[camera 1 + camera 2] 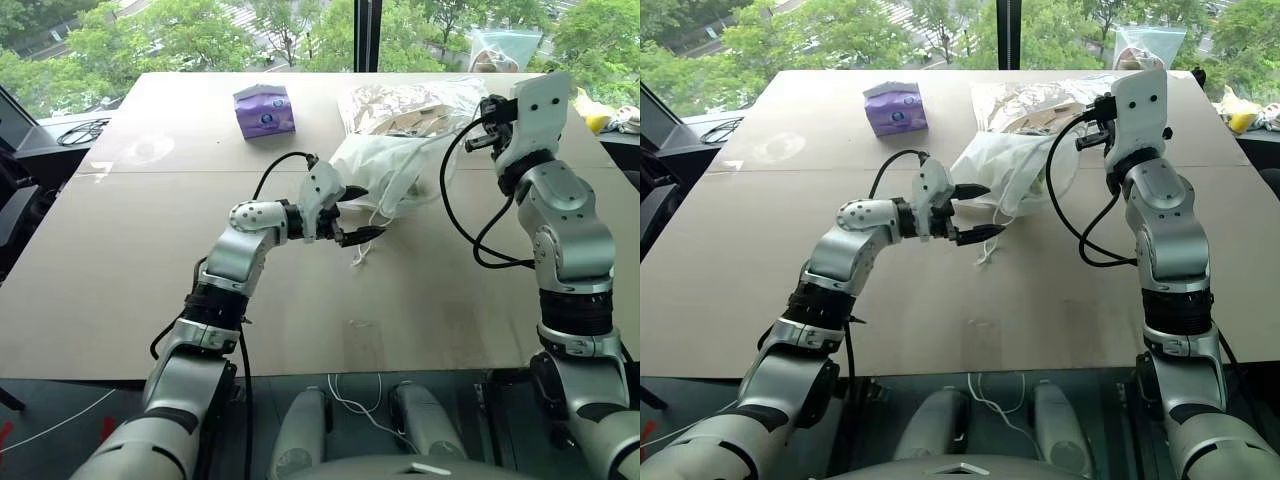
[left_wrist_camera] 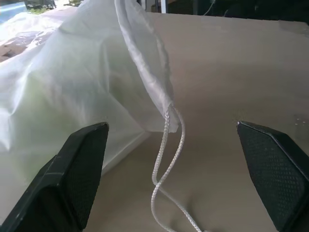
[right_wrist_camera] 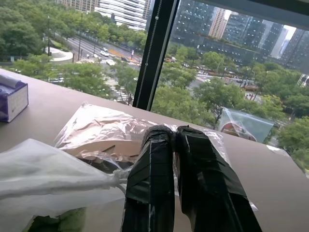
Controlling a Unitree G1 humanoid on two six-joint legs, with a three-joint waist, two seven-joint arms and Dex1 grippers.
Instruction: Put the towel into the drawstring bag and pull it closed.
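Observation:
The white drawstring bag [image 1: 385, 165] lies at the table's far middle, with its gathered mouth pulled up toward my right gripper [image 3: 175, 130]. That gripper is raised above the table and shut on the cord at the gathered mouth. The towel [image 3: 53, 223] shows as a light-green patch through the bag's thin fabric. My left gripper [image 1: 365, 212] stands open just in front of the bag's near corner. A loose loop of white cord [image 2: 166, 164] hangs from that corner between its fingers [image 2: 72, 174], touching neither one.
A purple tissue pack [image 1: 264, 110] stands at the back left of the table [image 1: 120, 290]. Right behind the drawstring bag lies a clear plastic bag of beige items [image 1: 400, 105]. A black cable [image 1: 80, 130] is coiled off the table's far left corner.

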